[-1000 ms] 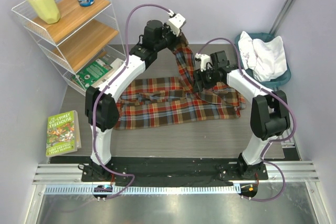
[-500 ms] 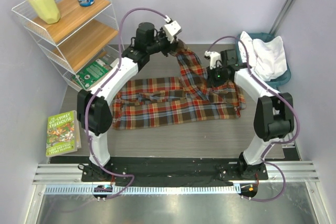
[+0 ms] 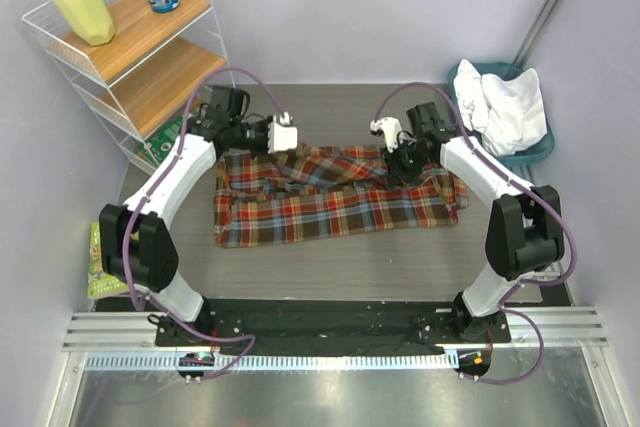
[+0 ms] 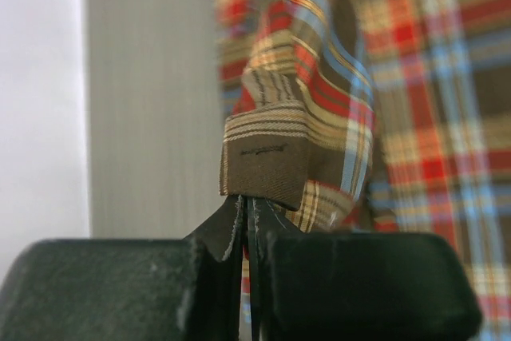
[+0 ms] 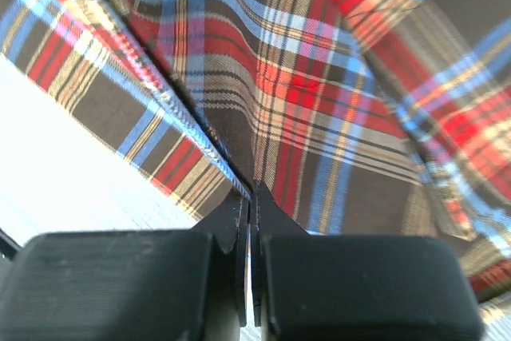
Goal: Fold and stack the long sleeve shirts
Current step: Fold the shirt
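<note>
Your work surface is a grey table [image 3: 330,267] boxed in by pale walls, with a wire shelf [image 3: 120,57] off to the left. The plaid shirt [image 3: 340,202] lies across the middle of the table, mostly flat but rumpled along its far edge, where both arms are on it.

The left gripper [image 3: 292,144] is pinched tight on the end of the shirt's sleeve. In the left wrist view the fingers [image 4: 215,237] meet on a brown banded edge [image 4: 263,157] (it looks like a cuff), with cloth hanging past it over bare table. The right gripper [image 3: 397,159] is clenched on the same shirt towards the far right. Its wrist view shows the jaws pressed together on a fold of plaid, with the pale table showing beneath.

You seem to be holding two separated points on the shirt so the cloth stays taut between the arms. That lets you drag or flip it as a straight line, not a bunch. With the left grip raised over the table and the right one lower, I judge you are laying out or smoothing the garment before the first real fold.

The white shirt [image 3: 505,107] sits heaped in the teal basket [image 3: 538,150] at the far right, well apart from the plaid one and untouched. It is parked there to leave the table free for one garment at a time, so the stacking is not yet begun.
</note>
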You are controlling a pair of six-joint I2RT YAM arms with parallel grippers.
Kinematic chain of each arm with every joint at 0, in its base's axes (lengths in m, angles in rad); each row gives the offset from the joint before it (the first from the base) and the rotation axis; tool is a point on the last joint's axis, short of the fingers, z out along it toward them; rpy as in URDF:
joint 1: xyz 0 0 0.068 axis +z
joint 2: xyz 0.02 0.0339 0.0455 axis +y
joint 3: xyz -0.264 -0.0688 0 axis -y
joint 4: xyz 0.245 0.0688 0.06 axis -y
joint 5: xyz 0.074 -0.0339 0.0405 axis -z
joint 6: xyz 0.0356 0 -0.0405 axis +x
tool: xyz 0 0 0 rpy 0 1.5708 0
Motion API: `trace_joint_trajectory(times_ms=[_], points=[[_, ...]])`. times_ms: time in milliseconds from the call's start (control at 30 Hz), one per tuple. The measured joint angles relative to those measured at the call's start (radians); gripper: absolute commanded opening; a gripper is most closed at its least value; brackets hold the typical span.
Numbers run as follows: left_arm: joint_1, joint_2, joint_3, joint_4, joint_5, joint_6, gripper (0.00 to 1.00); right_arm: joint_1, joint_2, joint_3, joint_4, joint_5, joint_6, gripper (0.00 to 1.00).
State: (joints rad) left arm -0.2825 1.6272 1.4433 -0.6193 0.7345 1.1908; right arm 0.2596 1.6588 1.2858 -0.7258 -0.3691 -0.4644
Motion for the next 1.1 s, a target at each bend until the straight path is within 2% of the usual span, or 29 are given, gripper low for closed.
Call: trace_joint_trajectory(times_ms=[233,367,533,733,833,900,933,967,1000,1033,1067,1100], points=[[0.013,-0.119,-0.245,-0.066,-0.013,0.305,0.00,0.023,0.030,-0.014,-0.011,0.009,-0.016,0.10],[0.013,-0.168,-0.334,-0.058,-0.024,0.406,0.00,0.047,0.030,-0.042,-0.013,0.009,-0.030,0.08],[0.013,-0.165,-0.355,0.074,-0.056,0.394,0.00,0.067,0.048,-0.057,-0.010,0.023,-0.021,0.01],[-0.003,-0.063,-0.219,0.281,-0.098,0.256,0.00,0.064,0.083,-0.037,0.027,0.061,0.032,0.01],[-0.001,-0.085,-0.262,0.389,-0.099,0.258,0.00,0.064,0.081,-0.023,0.056,0.069,0.050,0.01],[0.016,-0.126,-0.318,0.358,-0.076,0.327,0.00,0.064,0.080,-0.025,0.062,0.068,0.051,0.02],[0.028,-0.154,-0.351,0.326,-0.065,0.369,0.05,0.064,0.079,-0.030,0.064,0.067,0.050,0.04],[0.039,-0.184,-0.389,0.286,-0.055,0.417,0.32,0.067,0.074,-0.043,0.068,0.062,0.043,0.08],[0.049,-0.218,-0.433,0.238,-0.050,0.470,0.41,0.073,0.069,-0.059,0.068,0.056,0.035,0.24],[0.061,-0.261,-0.488,0.179,-0.053,0.532,0.49,0.082,0.066,-0.079,0.062,0.053,0.024,0.33],[0.070,-0.286,-0.523,0.138,-0.053,0.579,0.63,0.087,0.065,-0.089,0.055,0.052,0.022,0.49],[0.082,-0.311,-0.561,0.107,-0.057,0.612,0.73,0.097,0.064,-0.106,0.042,0.050,0.006,0.58]])
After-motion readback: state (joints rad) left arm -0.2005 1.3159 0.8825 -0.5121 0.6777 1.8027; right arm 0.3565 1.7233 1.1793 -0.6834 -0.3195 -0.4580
